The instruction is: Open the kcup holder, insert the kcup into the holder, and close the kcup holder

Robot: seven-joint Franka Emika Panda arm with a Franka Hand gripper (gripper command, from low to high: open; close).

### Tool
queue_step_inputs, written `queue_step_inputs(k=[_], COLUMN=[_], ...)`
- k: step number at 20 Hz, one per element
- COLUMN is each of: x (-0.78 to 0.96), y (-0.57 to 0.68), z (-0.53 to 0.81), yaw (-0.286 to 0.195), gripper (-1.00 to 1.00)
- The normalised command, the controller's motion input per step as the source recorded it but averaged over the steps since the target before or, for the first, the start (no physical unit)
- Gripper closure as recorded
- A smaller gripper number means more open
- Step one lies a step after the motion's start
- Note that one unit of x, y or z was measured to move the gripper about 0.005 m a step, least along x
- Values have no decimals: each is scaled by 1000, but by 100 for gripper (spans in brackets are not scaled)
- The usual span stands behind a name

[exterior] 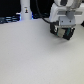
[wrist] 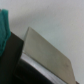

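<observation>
My gripper (exterior: 64, 34) hangs low over the pale table at the exterior view's right, under the white arm (exterior: 64, 12). The small bluish-green patches there are its teal-covered fingertips. I cannot tell whether the jaws are open or shut. The wrist view is filled by a black boxy body with a pale flat face (wrist: 46, 54), seen very close; it looks like part of the kcup holder. The kcup itself is not clearly in view. One of my fingertips shows at the left edge of the wrist view.
A tall white bottle-like post (exterior: 25, 10) stands at the back, at the exterior view's left. Dark clutter (exterior: 7, 20) lies along the back edge beside it. My teal fingertip (wrist: 4, 26) sits at the edge of the wrist view. The pale table (exterior: 30, 55) spreads in front.
</observation>
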Motion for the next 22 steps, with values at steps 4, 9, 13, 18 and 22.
queue_step_inputs(k=[4, 9, 13, 18, 22], x=[-605, -613, -477, -92, -17], y=[508, 482, 438, 361, 145], z=[10, 13, 232, 821, 535], yaw=[84, 88, 92, 80, -3], gripper=[-100, -100, -100, -100, -100])
